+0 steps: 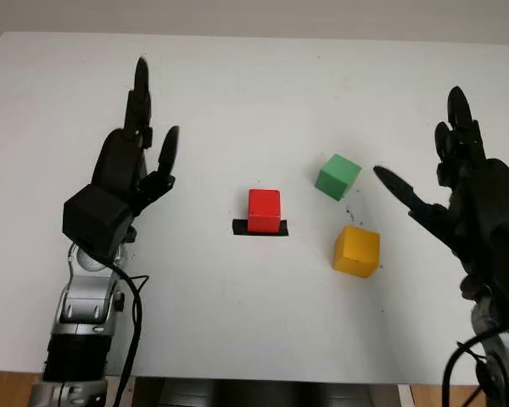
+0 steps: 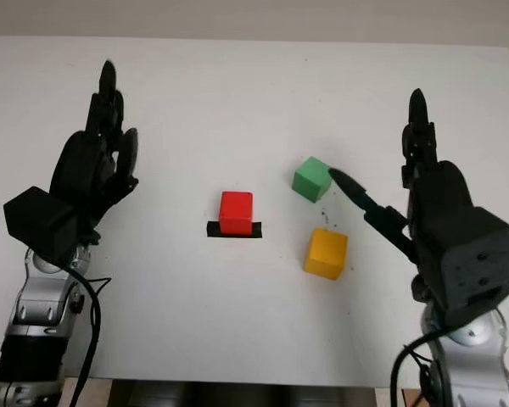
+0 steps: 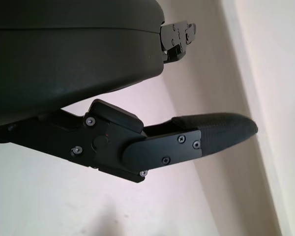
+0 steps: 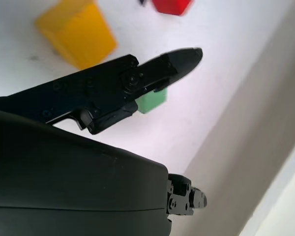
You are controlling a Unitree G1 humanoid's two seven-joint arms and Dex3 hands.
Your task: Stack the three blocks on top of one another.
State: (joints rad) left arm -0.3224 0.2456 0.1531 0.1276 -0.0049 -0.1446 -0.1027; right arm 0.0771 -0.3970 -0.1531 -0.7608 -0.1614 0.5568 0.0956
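A plain white table (image 1: 237, 102) is seen, lightly speckled with dark flecks near the right hand's fingers (image 1: 403, 193). A red block (image 1: 264, 210) is set on a black strip (image 1: 237, 229). A green block (image 1: 337, 176) and a yellow block (image 1: 356, 250) are seen beside those black fingers. Both the left hand (image 1: 123, 174) and right hand (image 1: 475, 208) are coloured black throughout.

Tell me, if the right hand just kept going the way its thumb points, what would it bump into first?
Probably the green block: the right hand is open beside it, thumb tip aimed that way. Its height above the table is unclear, so it might pass over.
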